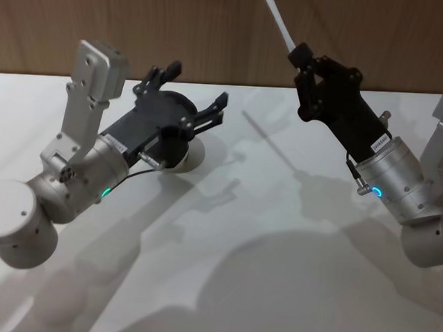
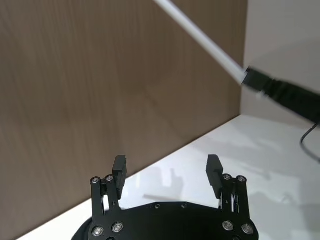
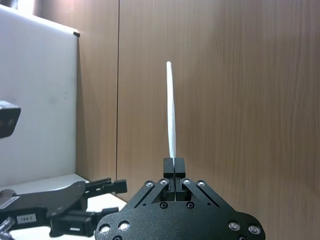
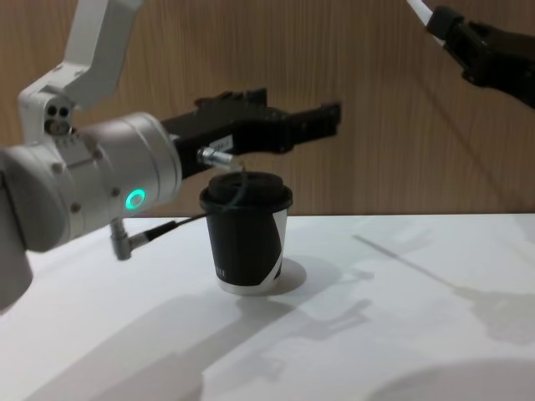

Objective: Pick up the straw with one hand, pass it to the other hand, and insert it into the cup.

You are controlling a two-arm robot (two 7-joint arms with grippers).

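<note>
Right end effector [image 1: 300, 55] clamped on straw [image 1: 277, 16], raised high.
Left end effector [image 1: 196, 86] gapes empty just over the cup [image 4: 247, 242] on the tabletop [image 1: 278, 214], well apart from the straw; wooden wall [image 1: 214, 32] behind.

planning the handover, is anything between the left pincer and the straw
Nothing: in the left wrist view, bare air separates the open left pincer from the straw held in the right pincer. The cup stands lower, beneath the left pincer.

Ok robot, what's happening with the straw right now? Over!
Right gripper shut on straw, held high. Left gripper open, above cup. Cup upright, lid on, left gripper over it.
</note>
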